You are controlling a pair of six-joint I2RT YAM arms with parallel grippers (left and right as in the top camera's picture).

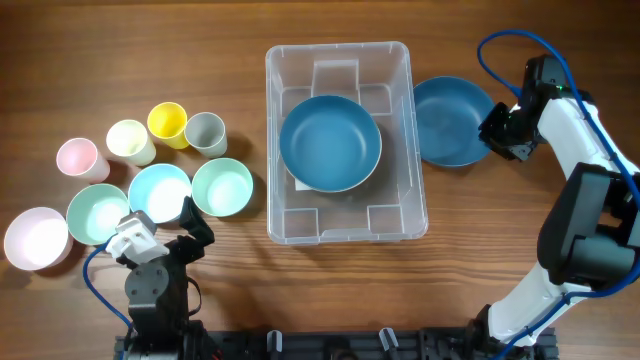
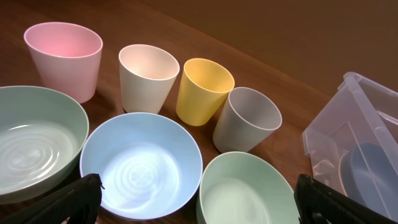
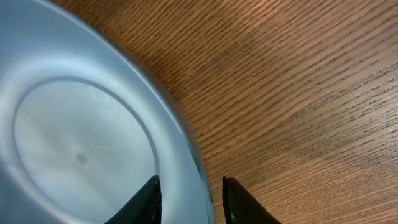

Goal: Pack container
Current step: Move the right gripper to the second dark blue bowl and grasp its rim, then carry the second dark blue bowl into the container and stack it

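Straddling blue bowl (image 3: 81,143) rim: right end effector (image 3: 189,202).

bowl (image 1: 330,143) in container (image 1: 338,232), cups (image 1: 168,125) left of it

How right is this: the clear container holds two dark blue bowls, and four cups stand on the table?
Not quite. The overhead view shows only one dark blue bowl in the container; the second bowl lies on the table beside it. Four cups do stand on the table.

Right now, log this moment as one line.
container: one dark blue bowl inside | second dark blue bowl: outside, beside container | right gripper: closing, straddling its rim | left gripper: open, empty
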